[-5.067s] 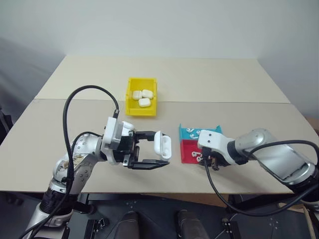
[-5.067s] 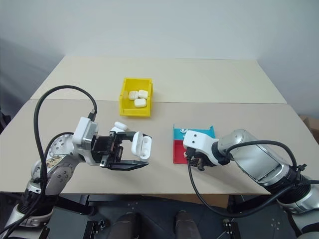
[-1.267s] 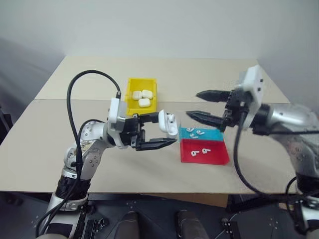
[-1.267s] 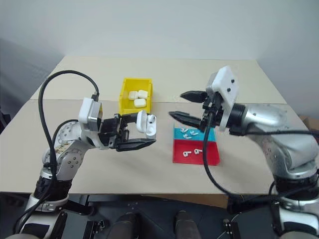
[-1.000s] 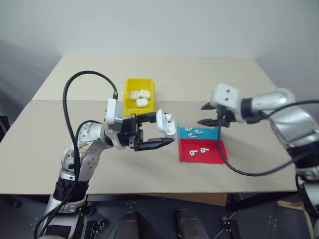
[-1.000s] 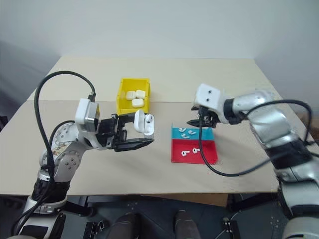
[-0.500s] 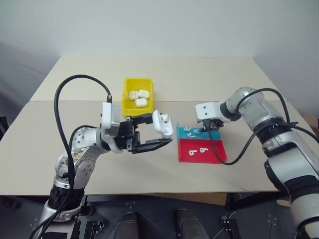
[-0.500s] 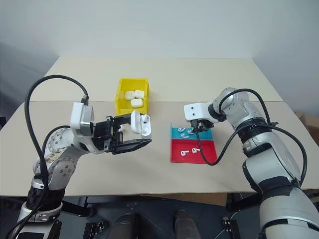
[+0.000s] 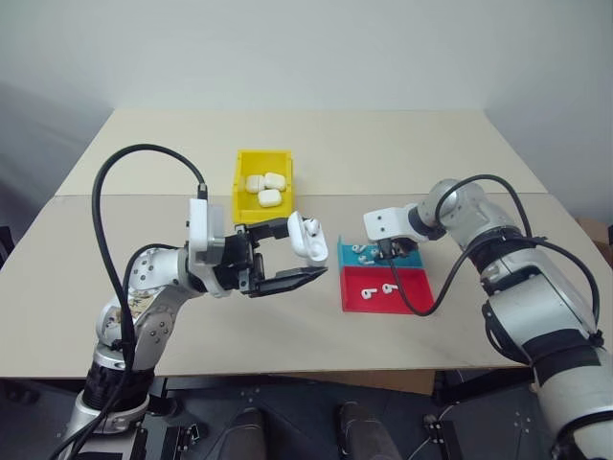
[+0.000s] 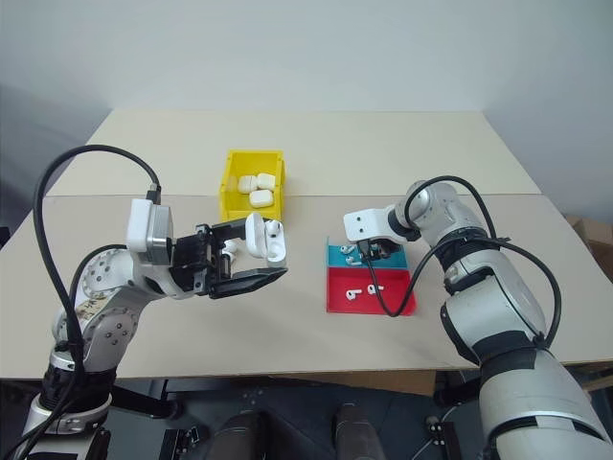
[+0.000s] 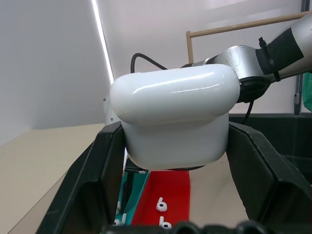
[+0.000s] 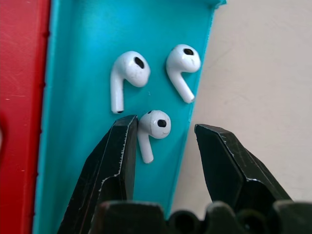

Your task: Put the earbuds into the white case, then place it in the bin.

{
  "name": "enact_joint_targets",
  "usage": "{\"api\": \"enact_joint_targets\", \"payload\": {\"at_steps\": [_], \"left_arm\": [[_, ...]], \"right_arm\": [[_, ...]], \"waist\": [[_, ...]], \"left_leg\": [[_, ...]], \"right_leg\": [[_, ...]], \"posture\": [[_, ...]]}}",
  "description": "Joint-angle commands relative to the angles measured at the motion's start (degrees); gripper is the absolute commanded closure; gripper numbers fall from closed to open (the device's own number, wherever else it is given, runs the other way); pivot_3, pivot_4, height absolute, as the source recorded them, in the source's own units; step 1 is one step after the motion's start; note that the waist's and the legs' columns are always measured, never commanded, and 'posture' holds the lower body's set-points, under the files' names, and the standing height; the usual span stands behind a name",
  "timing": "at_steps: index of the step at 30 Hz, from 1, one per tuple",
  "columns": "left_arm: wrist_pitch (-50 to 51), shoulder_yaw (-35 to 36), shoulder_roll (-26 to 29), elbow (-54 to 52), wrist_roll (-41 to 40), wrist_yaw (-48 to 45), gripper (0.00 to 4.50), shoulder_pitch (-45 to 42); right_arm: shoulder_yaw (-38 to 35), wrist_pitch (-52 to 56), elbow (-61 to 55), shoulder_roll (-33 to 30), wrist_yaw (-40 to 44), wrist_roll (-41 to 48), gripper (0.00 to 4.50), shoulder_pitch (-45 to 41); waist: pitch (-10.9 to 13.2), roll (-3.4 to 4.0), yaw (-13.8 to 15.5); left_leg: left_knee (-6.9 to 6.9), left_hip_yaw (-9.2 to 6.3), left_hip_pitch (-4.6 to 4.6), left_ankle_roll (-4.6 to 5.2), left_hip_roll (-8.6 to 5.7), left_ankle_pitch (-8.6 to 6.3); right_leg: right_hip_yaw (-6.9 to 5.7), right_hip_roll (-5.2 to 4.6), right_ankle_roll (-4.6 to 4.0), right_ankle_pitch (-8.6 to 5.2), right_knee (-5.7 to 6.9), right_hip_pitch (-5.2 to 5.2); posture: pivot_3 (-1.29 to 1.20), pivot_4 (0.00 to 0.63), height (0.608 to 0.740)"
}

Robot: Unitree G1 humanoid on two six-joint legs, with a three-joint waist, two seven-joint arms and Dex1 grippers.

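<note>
My left gripper (image 9: 299,255) is shut on the white case (image 9: 305,237), holding it above the table with its lid hinged open; in the left wrist view the case (image 11: 175,117) sits between both black fingers. My right gripper (image 12: 163,134) is down over the teal tray (image 12: 78,73), open, its fingers on either side of one earbud (image 12: 153,124). Two more earbuds (image 12: 127,73) lie just beyond it in that tray. The yellow bin (image 9: 241,192) stands further back on the table with three shut cases (image 9: 263,187) inside.
A red tray (image 9: 412,295) adjoins the teal tray (image 9: 410,259) on the near side and holds two earbuds (image 9: 377,287). A black cable loops from the right wrist across the red tray's near edge. Bare table lies around the bin and trays.
My right arm has swung down from above the table to the teal tray, and its fingers have narrowed around an earbud. The left gripper keeps holding the case in place.
</note>
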Motion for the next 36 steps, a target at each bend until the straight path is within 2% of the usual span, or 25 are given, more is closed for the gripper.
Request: {"api": "enact_joint_targets", "payload": {"at_steps": [1,4,9,10,16,21,24,25,27,29,33,36], "left_arm": [[-0.1,1.1,0.6,-2.2,-0.9,0.4,1.64,0.1],[-0.1,1.2,0.8,-2.2,-0.9,0.5,1.64,0.1],[-0.1,1.2,1.1,-2.1,-1.0,0.4,1.64,0.0],[0.0,1.2,1.1,-2.1,-1.0,0.4,1.64,0.0],[0.2,0.5,1.1,-1.3,-1.4,-0.3,1.64,-0.8],[0.2,-0.5,0.2,0.2,-1.5,-1.4,1.64,-2.2],[0.3,-0.9,-0.4,1.5,-1.8,-2.1,1.64,-3.2],[0.3,-1.1,-0.6,2.1,-1.9,-2.8,1.64,-3.7],[0.3,-1.6,-0.8,3.1,-1.8,-3.8,1.64,-4.6],[0.3,-1.7,-1.2,4.1,-1.8,-4.5,1.64,-5.4],[0.0,-2.3,-2.6,6.2,-1.3,-5.3,1.64,-7.1],[-0.3,-2.9,-4.0,7.1,-0.9,-5.7,1.64,-8.0]], "right_arm": [[-1.0,-1.4,1.0,0.1,0.5,-1.0,2.2,-0.7],[-1.4,-1.7,1.3,0.4,1.7,-1.0,2.2,-0.3],[-2.1,-1.2,0.9,0.8,3.7,-1.0,3.69,0.3],[-2.3,-1.2,0.7,0.8,3.6,-1.1,3.88,0.4],[-6.1,1.8,-3.6,-1.3,3.8,1.5,3.88,0.8],[-17.0,13.5,-26.4,-8.6,10.0,13.1,3.88,8.4],[-27.6,33.1,-51.6,-12.6,10.5,26.0,3.88,19.5],[-32.7,41.5,-59.8,-12.7,9.1,33.1,3.88,23.3],[-42.1,57.9,-73.2,-10.9,4.0,47.2,3.88,29.1],[-48.3,68.4,-82.5,-8.6,-1.6,57.8,3.88,33.3],[-56.3,79.7,-93.6,-2.0,-16.9,77.5,3.88,37.4],[-57.7,81.8,-97.7,1.0,-27.2,89.3,3.88,38.8]], "waist": [[0.0,0.0,0.0],[0.0,0.01,0.0],[0.0,0.01,-0.1],[0.0,0.01,-0.1],[0.0,0.02,0.0],[0.0,0.07,0.8],[0.0,0.06,1.6],[0.0,0.07,1.8],[0.0,0.07,1.8],[0.0,0.07,1.7],[0.0,0.08,1.4],[0.0,0.08,1.4]], "left_leg": [[0.0,0.0,0.0,0.0,0.0,0.0],[0.0,0.0,0.01,0.0,0.0,0.0],[0.0,0.0,0.02,0.0,0.01,0.0],[0.0,0.0,0.04,0.0,0.01,0.0],[0.0,0.0,0.03,0.0,0.01,0.0],[0.0,-0.03,-0.08,0.0,-0.01,0.0],[-0.03,-0.03,-0.08,0.0,0.0,-0.01],[-0.04,-0.04,-0.09,0.0,0.01,-0.01],[-0.04,-0.06,-0.08,-0.01,0.02,-0.01],[-0.01,-0.06,-0.04,-0.01,0.01,0.0],[0.02,-0.09,0.17,0.0,0.07,0.0],[0.01,-0.12,0.37,0.0,0.07,0.0]], "right_leg": [[0.0,0.0,0.0,0.0,0.0,0.01],[0.0,0.0,0.0,0.0,0.01,0.01],[0.0,0.01,0.0,0.0,0.02,0.01],[0.0,0.01,0.0,0.0,0.03,0.02],[0.0,0.01,0.0,0.0,0.04,0.02],[-0.03,-0.02,0.02,-0.01,0.0,-0.01],[-0.07,-0.03,0.04,-0.03,-0.05,0.01],[-0.09,-0.02,0.03,-0.04,-0.04,0.01],[-0.1,-0.01,0.02,-0.04,0.0,0.0],[-0.07,-0.02,0.02,-0.03,0.04,0.01],[-0.07,0.05,0.19,-0.15,0.02,0.2],[-0.07,0.05,-0.01,-0.42,0.0,0.43]], "posture": [[0.0,0.15,0.74],[0.0,0.15,0.74],[0.0,0.15,0.74],[0.0,0.15,0.74],[0.0,0.15,0.74],[0.0,0.15,0.74],[0.0,0.15,0.74],[0.0,0.15,0.74],[0.0,0.15,0.74],[0.0,0.15,0.74],[0.0,0.15,0.74],[0.0,0.15,0.74]]}}
